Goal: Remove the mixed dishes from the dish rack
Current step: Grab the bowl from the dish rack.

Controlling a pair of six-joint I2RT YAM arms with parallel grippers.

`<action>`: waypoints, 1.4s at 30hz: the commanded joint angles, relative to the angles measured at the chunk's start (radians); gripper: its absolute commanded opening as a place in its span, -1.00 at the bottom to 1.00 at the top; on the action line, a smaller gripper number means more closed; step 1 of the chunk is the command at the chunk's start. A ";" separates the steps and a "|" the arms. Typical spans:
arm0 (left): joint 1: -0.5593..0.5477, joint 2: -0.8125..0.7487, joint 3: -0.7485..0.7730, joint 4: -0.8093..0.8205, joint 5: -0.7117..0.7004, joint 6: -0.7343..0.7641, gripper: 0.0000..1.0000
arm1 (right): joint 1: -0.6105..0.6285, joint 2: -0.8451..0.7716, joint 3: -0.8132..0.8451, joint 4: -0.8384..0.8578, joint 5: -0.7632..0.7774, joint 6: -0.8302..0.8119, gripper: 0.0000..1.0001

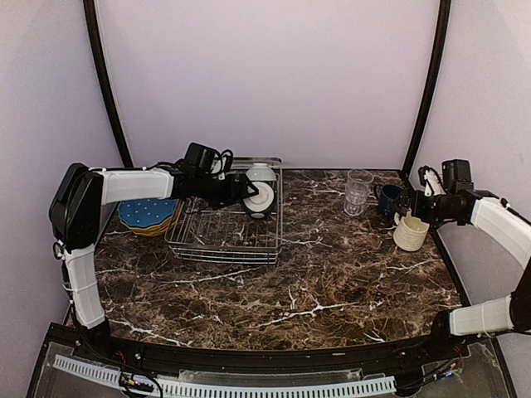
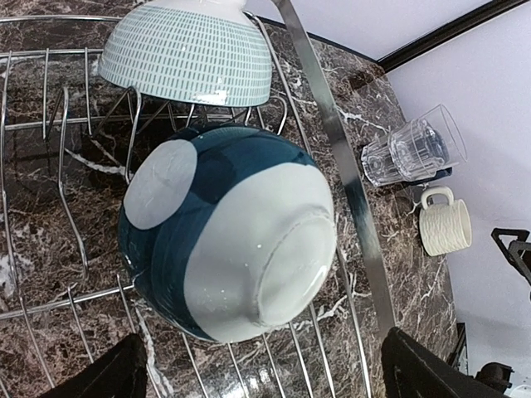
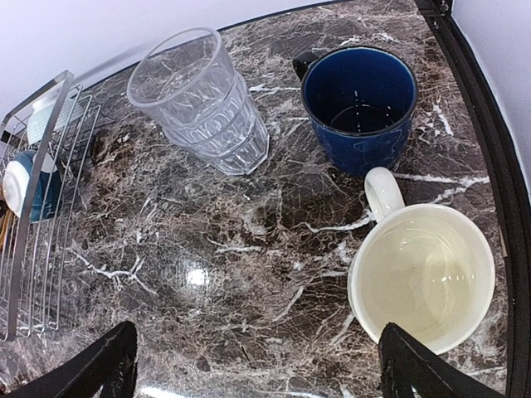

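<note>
The dish rack [image 1: 222, 255] stands at the back left of the marble table. Inside it a dark blue and white bowl [image 2: 241, 240] lies on its side, its foot facing the left wrist camera. A white bowl with a teal line pattern [image 2: 187, 54] rests just behind it. My left gripper [image 2: 261, 365] hovers open over the rack, both fingers still short of the blue bowl and not touching it. On the right stand a dark blue mug [image 3: 361, 104], stacked clear glasses [image 3: 203, 104] and a cream mug [image 3: 423, 278]. My right gripper [image 3: 257, 356] is open above the table, its right finger above the cream mug's rim.
A stack of plates [image 1: 148, 214], blue dotted on top with yellow beneath, sits on the table left of the rack. The table's dark raised edge [image 3: 498, 166] runs close behind the mugs on the right.
</note>
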 commanded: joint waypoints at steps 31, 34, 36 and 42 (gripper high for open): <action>0.012 0.158 -0.076 0.353 0.000 -0.138 0.98 | 0.005 -0.058 -0.044 0.043 -0.045 0.029 0.97; 0.019 0.170 -0.093 0.419 0.014 -0.187 0.98 | 0.004 -0.063 -0.044 0.043 -0.048 0.030 0.97; 0.024 0.179 -0.101 0.464 0.032 -0.219 0.98 | 0.004 -0.063 -0.043 0.042 -0.046 0.032 0.97; 0.026 0.194 -0.137 0.607 0.061 -0.270 0.90 | 0.005 -0.062 -0.041 0.040 -0.049 0.032 0.97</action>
